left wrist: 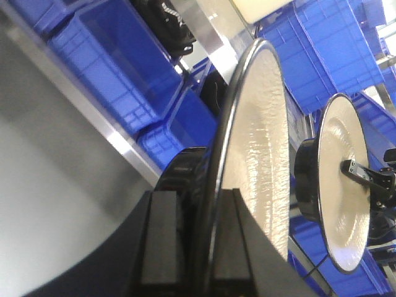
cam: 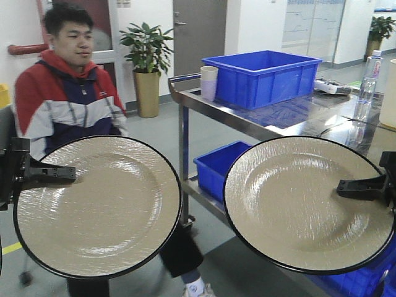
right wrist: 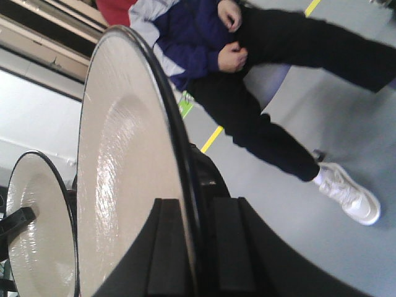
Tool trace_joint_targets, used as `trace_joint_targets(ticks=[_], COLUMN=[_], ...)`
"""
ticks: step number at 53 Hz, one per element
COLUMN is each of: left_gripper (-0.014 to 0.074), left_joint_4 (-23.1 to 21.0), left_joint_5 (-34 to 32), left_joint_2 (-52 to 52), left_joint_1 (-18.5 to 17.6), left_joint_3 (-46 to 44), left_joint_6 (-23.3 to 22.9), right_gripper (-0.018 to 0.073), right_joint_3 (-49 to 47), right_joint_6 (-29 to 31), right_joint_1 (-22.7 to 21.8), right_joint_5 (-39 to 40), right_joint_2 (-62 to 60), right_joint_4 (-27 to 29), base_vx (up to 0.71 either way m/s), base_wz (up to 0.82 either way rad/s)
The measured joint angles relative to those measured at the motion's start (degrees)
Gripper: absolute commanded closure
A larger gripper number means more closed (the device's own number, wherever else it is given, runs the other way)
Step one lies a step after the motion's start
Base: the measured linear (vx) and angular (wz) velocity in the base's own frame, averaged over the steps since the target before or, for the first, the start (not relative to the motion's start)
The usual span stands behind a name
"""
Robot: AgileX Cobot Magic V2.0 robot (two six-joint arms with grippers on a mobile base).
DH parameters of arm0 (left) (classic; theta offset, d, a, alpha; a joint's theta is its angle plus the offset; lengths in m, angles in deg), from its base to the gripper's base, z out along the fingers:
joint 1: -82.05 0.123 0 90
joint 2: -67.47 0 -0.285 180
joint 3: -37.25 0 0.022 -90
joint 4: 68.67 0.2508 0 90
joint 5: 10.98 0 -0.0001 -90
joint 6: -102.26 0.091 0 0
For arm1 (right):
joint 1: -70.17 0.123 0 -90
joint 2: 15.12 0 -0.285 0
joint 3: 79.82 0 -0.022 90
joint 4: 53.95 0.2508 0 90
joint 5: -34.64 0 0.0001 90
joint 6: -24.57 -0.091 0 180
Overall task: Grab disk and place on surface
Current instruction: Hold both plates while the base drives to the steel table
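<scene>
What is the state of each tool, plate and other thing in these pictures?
left tool: shut on left plate rim.
right tool: shut on right plate rim.
left plate: upright, off any surface, empty.
right plate: upright, off any surface, empty.
blue bin: upright on cart, contents hidden.
cups: stacked, upright.
bottle: upright.
door: closed.

A man in a red, white and navy jacket sits at the left, with a potted plant behind him. Stacked paper cups stand just beside a blue crate, and a water bottle stands farther right.
</scene>
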Motion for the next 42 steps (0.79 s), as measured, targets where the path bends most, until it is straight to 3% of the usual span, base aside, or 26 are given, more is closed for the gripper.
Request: trace_joint_targets(ticks=[42], left_gripper=[0.0601], left_joint_4=[0.00], left_joint_5=[-0.41], left_joint_2=[0.00], left_joint_1=[0.00], left_joint_3=[0.00], left_joint_6=[0.00], right_gripper=[0.0568], right_joint_3=[0.00], right_joint_6=[0.00], right_joint_1=[0.00], right_joint_5=[0.05], right_joint_2=[0.00], right_joint_4=[0.00], base_vx=[0.49], base_wz=[-0.41])
